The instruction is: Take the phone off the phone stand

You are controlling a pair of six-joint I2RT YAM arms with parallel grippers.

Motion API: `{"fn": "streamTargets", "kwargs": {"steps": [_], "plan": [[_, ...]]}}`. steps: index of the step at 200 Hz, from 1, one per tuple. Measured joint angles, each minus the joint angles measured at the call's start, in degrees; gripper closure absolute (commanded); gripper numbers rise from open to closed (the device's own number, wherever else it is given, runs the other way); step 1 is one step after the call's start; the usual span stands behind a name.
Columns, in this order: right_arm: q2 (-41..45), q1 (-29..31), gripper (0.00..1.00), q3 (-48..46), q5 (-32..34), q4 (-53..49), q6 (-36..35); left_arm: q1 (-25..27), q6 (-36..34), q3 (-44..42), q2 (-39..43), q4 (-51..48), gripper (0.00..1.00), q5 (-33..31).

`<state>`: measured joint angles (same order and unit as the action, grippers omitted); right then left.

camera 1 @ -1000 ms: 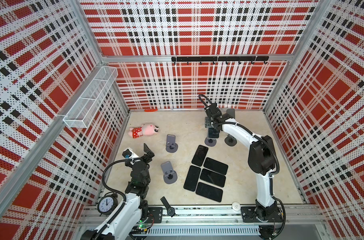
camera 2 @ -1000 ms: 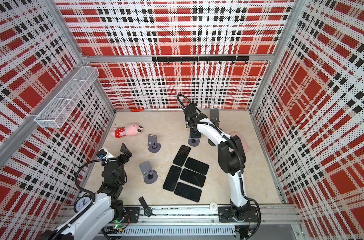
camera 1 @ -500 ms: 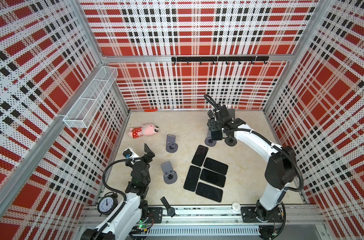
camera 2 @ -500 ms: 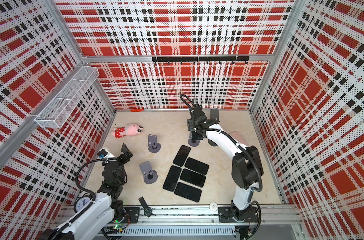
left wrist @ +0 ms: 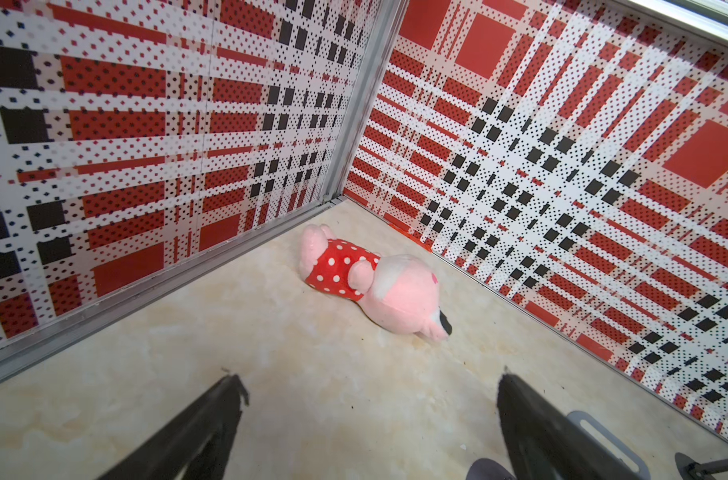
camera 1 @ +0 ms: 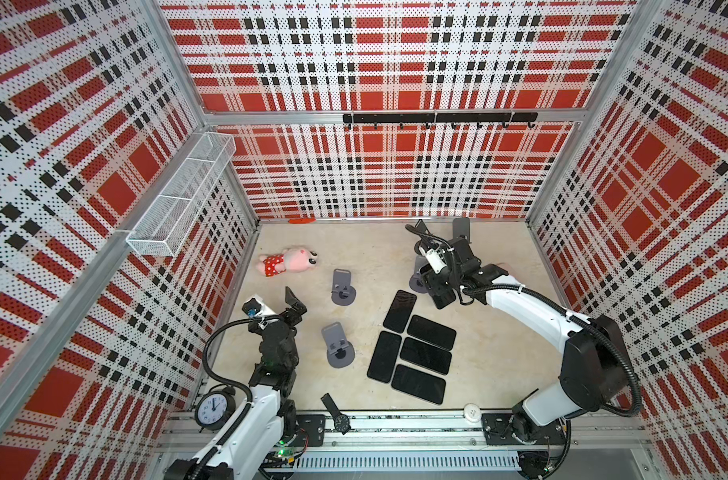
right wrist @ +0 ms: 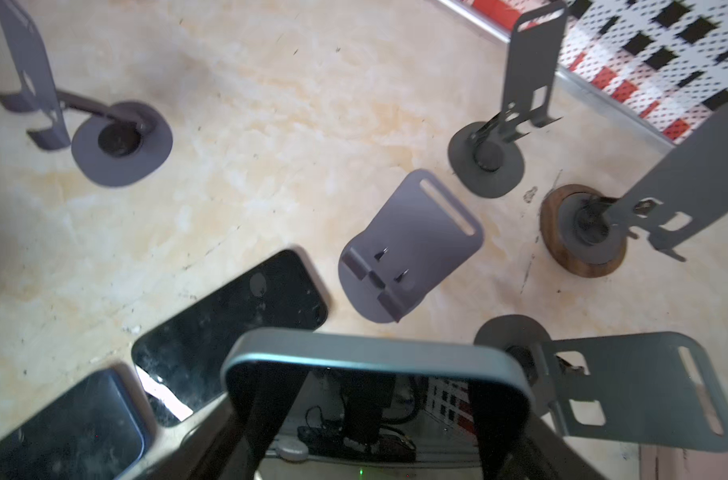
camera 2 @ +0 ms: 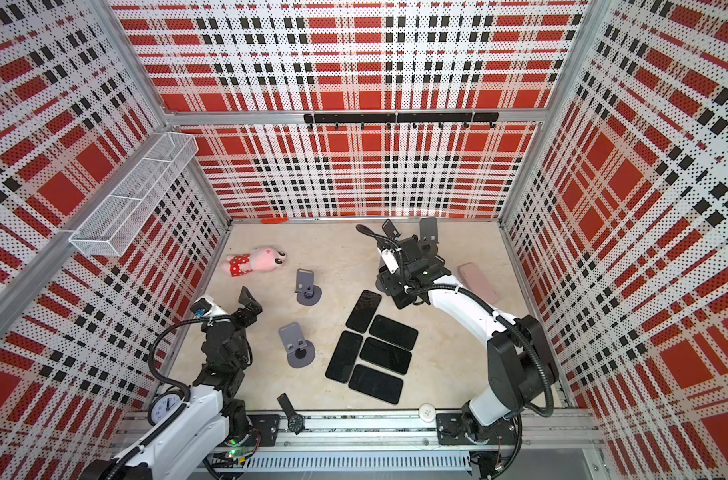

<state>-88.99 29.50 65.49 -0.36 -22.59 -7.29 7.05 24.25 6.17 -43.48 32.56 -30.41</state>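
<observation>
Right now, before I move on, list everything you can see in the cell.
flat phones: five, black, lying together mid-table
held phone: one, grey-edged, in the right arm's jaws, clear of every stand
phone stands: six by my count, grey, all empty; two left of the flat phones, four rear right
plush toy: one, pink with a red spotted dress, rear left
pink box: one, right side, beyond the right arm
alarm clock: one, black, front left
wristwatch: one, black, front rail
wire basket: one, white, left wall
hook rail: one, black, back wall
left arm: front left, jaws open, empty
right arm: jaws shut on the held phone
</observation>
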Motion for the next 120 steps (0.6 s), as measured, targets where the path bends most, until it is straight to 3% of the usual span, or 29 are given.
{"fn": "streamTargets", "kwargs": {"steps": [60,120], "plan": [[0.00,0.00,0.29,-3.15,-4.39,-0.33,-15.23,-1.14,1.05,-0.02,1.44,0.00,0.02,1.09],[-6.62,0.00,0.29,-1.62,-4.79,-1.73,-21.42,-3.28,2.32,-0.02,2.05,0.00,0.02,2.84]]}}
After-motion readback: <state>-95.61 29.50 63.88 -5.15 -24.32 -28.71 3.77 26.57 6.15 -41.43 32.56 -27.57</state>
